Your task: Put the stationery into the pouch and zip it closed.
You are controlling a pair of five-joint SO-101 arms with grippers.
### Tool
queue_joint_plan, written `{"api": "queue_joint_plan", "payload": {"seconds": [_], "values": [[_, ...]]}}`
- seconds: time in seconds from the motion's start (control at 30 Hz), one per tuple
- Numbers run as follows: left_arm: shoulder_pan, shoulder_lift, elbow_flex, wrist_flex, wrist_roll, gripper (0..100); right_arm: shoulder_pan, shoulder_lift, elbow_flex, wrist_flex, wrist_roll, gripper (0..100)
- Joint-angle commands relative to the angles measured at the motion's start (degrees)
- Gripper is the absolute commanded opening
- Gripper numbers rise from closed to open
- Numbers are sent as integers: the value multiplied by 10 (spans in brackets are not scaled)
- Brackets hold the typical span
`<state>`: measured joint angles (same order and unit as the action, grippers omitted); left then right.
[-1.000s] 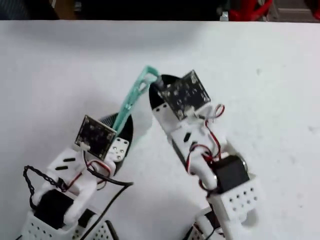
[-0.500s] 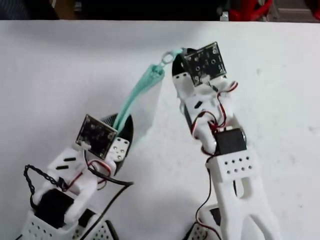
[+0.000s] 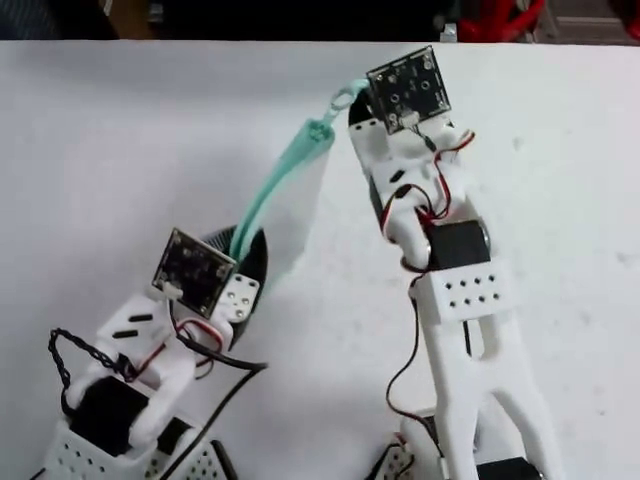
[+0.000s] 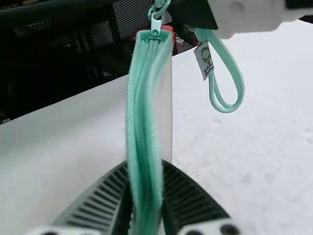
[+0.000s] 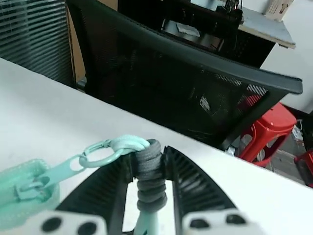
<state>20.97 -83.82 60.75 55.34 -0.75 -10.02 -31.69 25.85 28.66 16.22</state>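
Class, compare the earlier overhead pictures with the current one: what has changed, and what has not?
The right gripper, shut on the zip pull, moved toward the table's far edge, drawing the zip end of the pouch with it so the pouch stretches out longer. The left gripper stayed shut on the pouch's near end, its arm unmoved.
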Motion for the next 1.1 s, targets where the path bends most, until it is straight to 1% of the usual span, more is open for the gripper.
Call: {"api": "queue_joint_plan", "payload": {"seconds": [0.0,0.07,0.13,0.17,0.23,0.33,0.47,0.53,0.6,0.63,0.8,0.93,1.0,1.07], "values": [[-1,-2,-2,14,-6,21,27,-68,-52,57,-10,49],[-1,-2,-2,12,-6,22,1,-102,-52,119,-20,164],[0,-2,-2,11,-6,22,-18,-130,-52,178,-58,279],[0,-2,-2,11,-6,22,-27,-142,-53,206,-76,305],[-1,-2,-1,11,-6,22,-41,-160,-76,277,-123,296],[-1,-2,-1,12,-6,22,-76,-167,-164,421,-219,269],[-1,-2,-1,15,-6,22,-188,-112,-295,555,-273,299],[-1,-2,0,15,-6,23,-228,-60,-349,596,-342,309],[-1,-2,2,16,-6,23,-235,-15,-396,614,-423,311],[-1,-2,6,16,-6,23,-234,6,-414,618,-445,311],[2,-2,18,11,-6,23,-242,77,-469,634,-461,309],[2,-2,16,11,-6,23,-281,116,-517,609,-503,308],[2,-2,15,11,-6,23,-305,145,-536,581,-510,308],[2,-2,15,11,-6,23,-310,182,-545,553,-521,308]]}}
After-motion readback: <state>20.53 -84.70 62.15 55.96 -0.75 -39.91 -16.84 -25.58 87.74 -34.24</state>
